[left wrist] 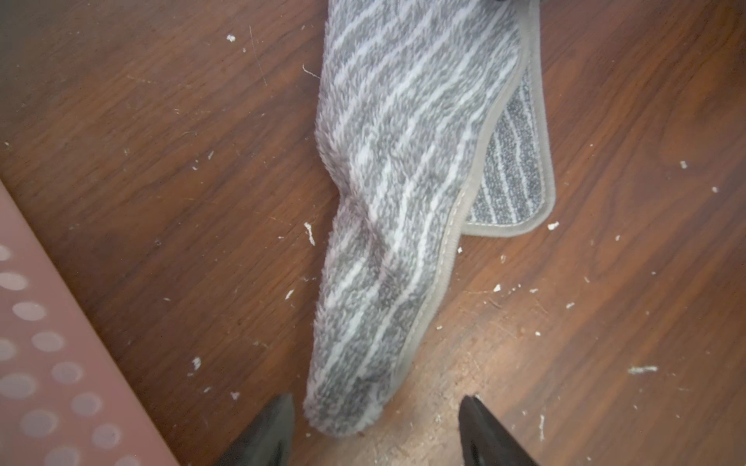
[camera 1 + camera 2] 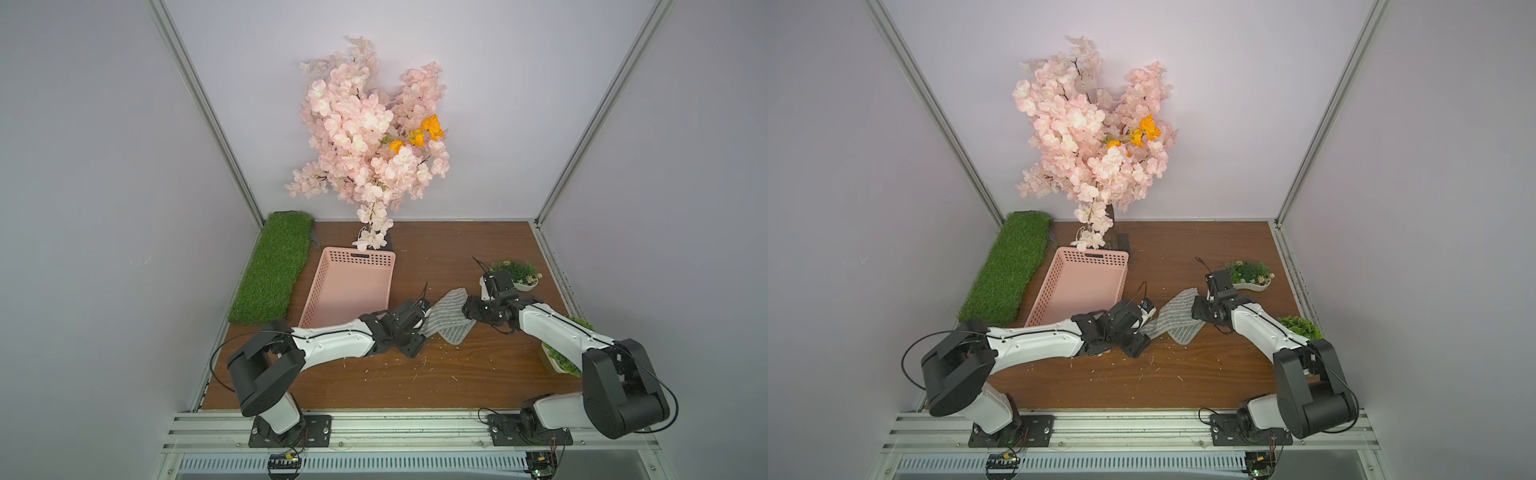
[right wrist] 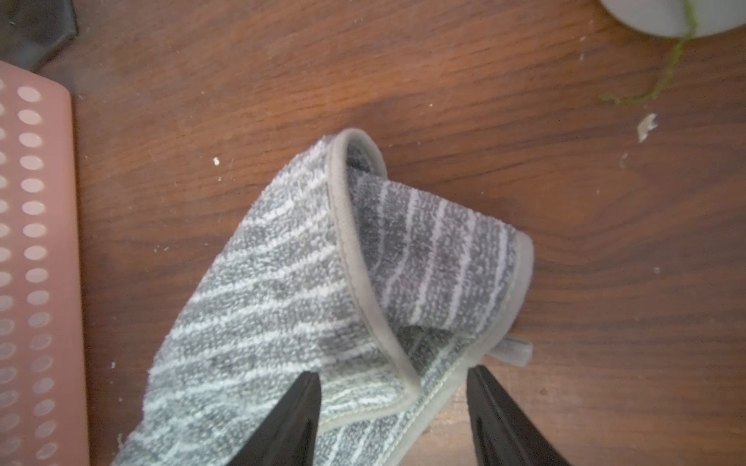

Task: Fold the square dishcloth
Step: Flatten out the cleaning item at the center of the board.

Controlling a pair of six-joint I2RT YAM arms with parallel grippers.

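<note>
The square dishcloth [image 2: 451, 318] [image 2: 1173, 318] is grey with thin white stripes. It lies bunched and partly doubled over on the wooden table [image 2: 415, 374], between my two grippers. In the left wrist view, one narrow end of the dishcloth [image 1: 387, 201] reaches in between the spread fingers of my left gripper [image 1: 378, 398], which is open and grips nothing. In the right wrist view, my right gripper [image 3: 393, 373] is open. One finger [image 3: 294, 415] is over the dishcloth [image 3: 282, 282], and the other finger [image 3: 496, 415] is just outside its hemmed edge, over bare wood.
A pink perforated basket [image 2: 357, 257] [image 2: 1092, 259] stands just left of the cloth. A green grass mat [image 2: 274, 270] lies at the far left and a pink blossom tree [image 2: 370, 137] at the back. Small potted plants [image 2: 517, 274] [image 2: 561, 357] stand on the right. White crumbs are scattered on the table.
</note>
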